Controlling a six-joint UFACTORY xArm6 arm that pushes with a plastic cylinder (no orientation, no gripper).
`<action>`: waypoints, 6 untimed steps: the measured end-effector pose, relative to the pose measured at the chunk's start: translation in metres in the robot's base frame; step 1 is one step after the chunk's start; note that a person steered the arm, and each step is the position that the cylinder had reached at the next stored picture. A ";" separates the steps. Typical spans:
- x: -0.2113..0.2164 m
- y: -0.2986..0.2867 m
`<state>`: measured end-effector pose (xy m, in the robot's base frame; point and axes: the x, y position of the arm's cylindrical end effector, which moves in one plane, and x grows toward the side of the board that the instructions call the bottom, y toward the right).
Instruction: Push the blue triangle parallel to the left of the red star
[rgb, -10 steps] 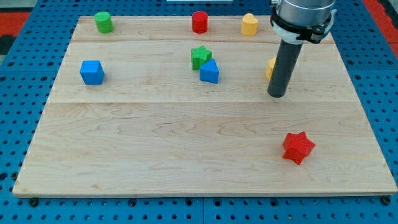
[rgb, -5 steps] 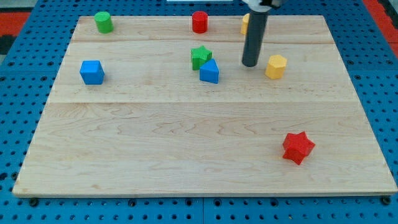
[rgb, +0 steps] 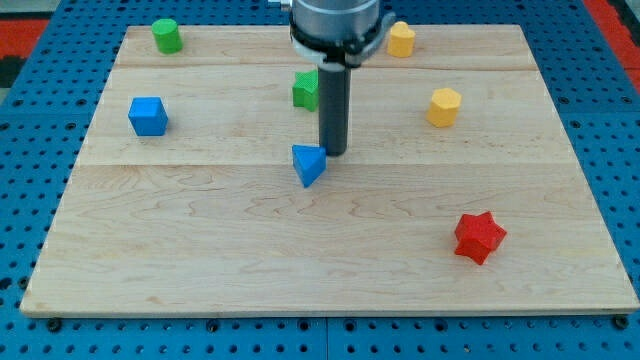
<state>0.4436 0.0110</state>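
Camera view, nearest the bottom edge: wooden board (rgb: 200, 270) on a blue pegboard (rgb: 30, 200). Closest block, toward the view's lower right: red star (rgb: 479, 237), alone, well apart from everything else. Farther up, near the board's middle: blue triangle (rgb: 308, 164), up and well to the left of the red star, not level with it. Just beside the triangle's upper right edge: my tip (rgb: 334, 152), touching or all but touching it; hard to tell which. No claw on this arm, only the straight dark rod, so nothing to spread or pinch. Rod rising from the tip toward the view's top, into the grey collar of the arm (rgb: 336, 22). Farther back, at the view's left: blue cube (rgb: 148, 116), well apart from the triangle. About level with it on the right side: yellow block (rgb: 444, 106), faceted, exact shape unclear. Directly behind the rod, partly hidden by it: green block (rgb: 305, 89), only its left part showing, a star by its points. At the far edge, the view's top left: green cylinder (rgb: 166, 36), upright. Also at the far edge, just right of the arm's collar: second yellow block (rgb: 401, 40), rounded on top.
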 end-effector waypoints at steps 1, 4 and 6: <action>0.017 -0.018; 0.060 0.022; 0.011 -0.008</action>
